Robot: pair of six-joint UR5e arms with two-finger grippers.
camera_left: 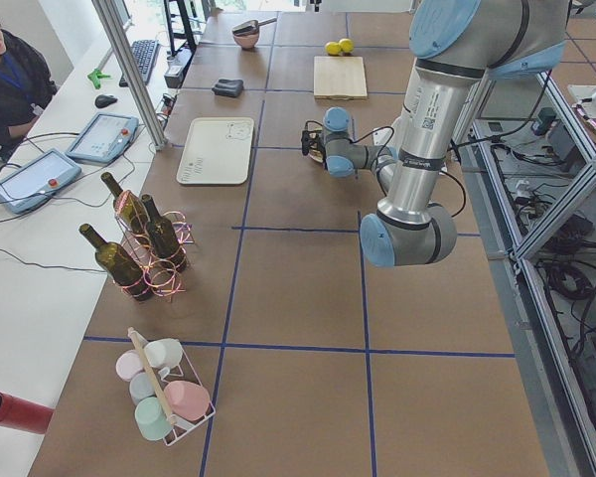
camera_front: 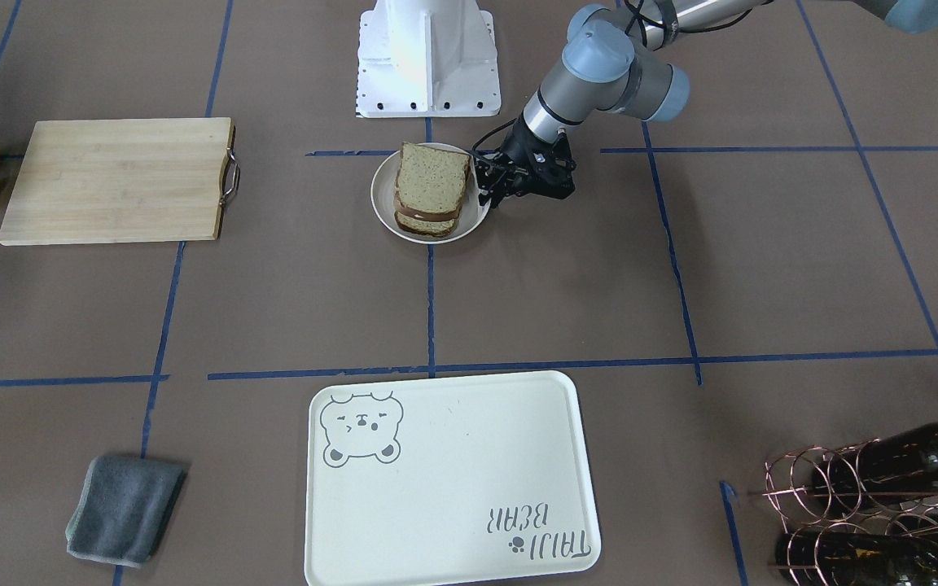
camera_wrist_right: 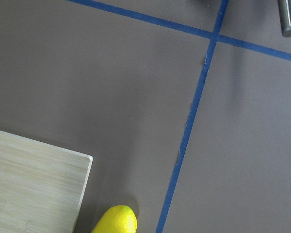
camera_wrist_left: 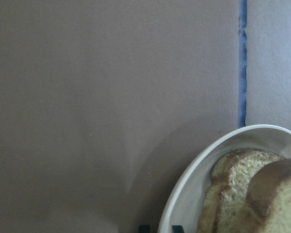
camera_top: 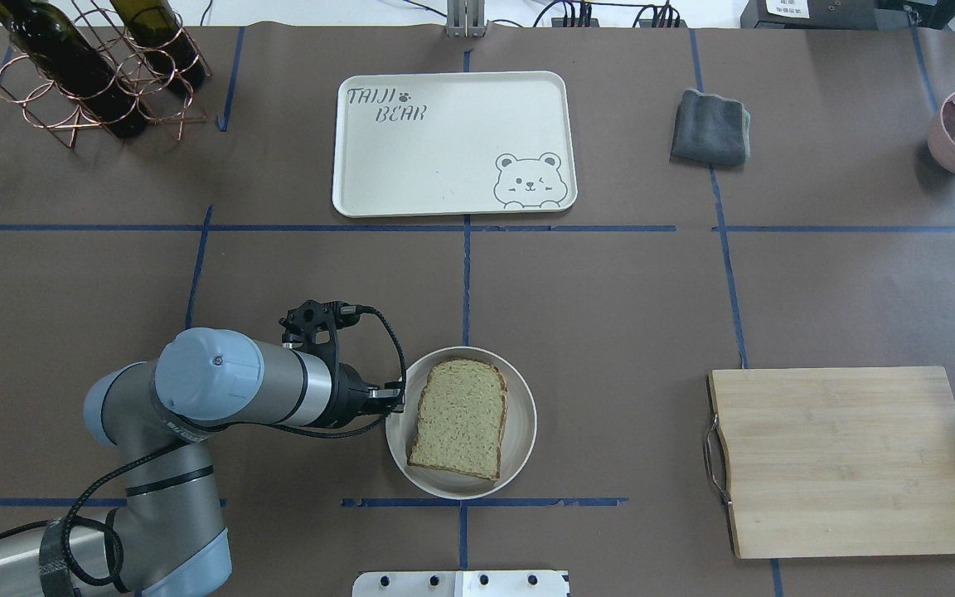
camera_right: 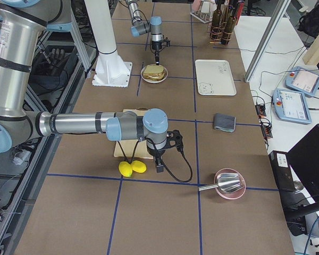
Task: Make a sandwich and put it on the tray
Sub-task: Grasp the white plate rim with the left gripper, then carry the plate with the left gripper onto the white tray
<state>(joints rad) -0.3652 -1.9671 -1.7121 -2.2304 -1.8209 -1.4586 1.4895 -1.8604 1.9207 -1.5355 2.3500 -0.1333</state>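
Overhead, sandwich [camera_top: 459, 419] seems one slice; front view shows it stacked.

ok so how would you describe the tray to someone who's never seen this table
On the brown table, look at the side far from the robot, between the wine rack and the grey cloth. The tray lies there: cream-white, rounded corners, a grey bear drawing and grey lettering, unlike the bare wooden cutting board or round plate.
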